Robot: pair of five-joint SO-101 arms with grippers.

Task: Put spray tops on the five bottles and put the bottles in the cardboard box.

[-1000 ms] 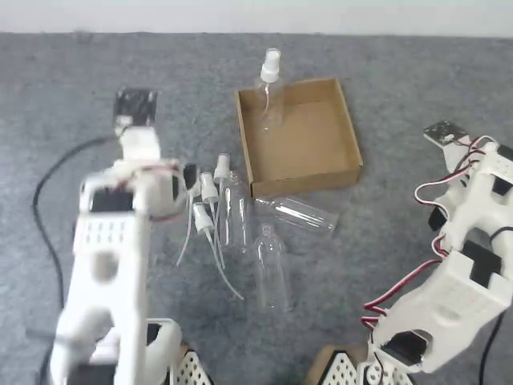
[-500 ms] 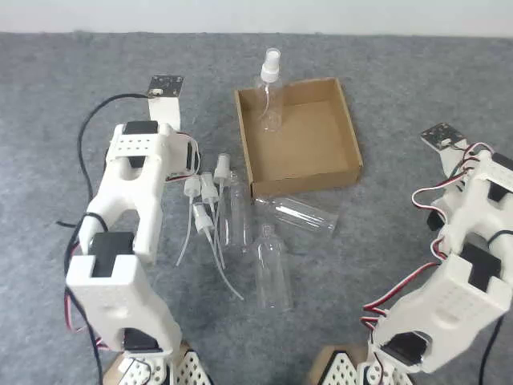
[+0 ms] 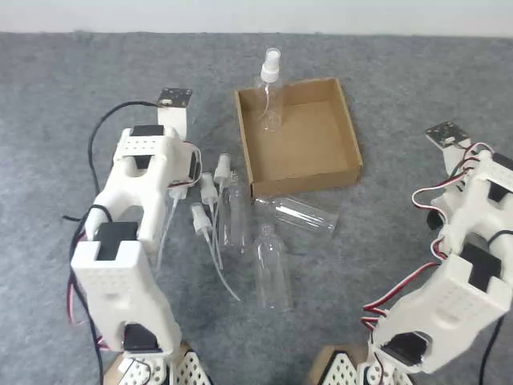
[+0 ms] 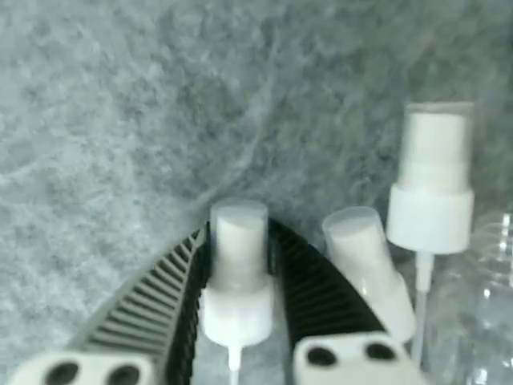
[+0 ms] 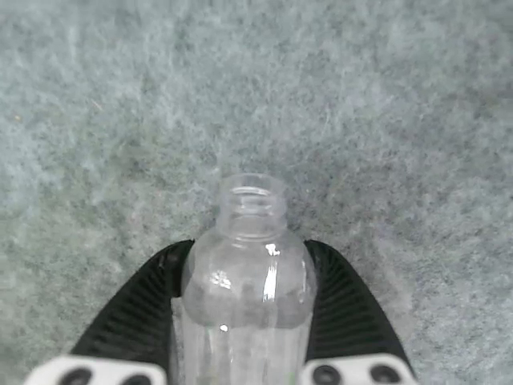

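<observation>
CHANGE: left pincer (image 4: 238, 241) has swung in, now clenched on one spray top (image 4: 238, 277) left of worktop (image 3: 64, 96) centre | right pincer (image 5: 248, 253) grasping uncapped bottle (image 5: 244, 281) by right edge | MEANING: both parts in hand, capping likely next

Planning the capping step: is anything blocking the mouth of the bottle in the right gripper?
Nothing visible. The bottle held in the right gripper has an open, uncovered mouth, with bare grey carpet beyond.
</observation>
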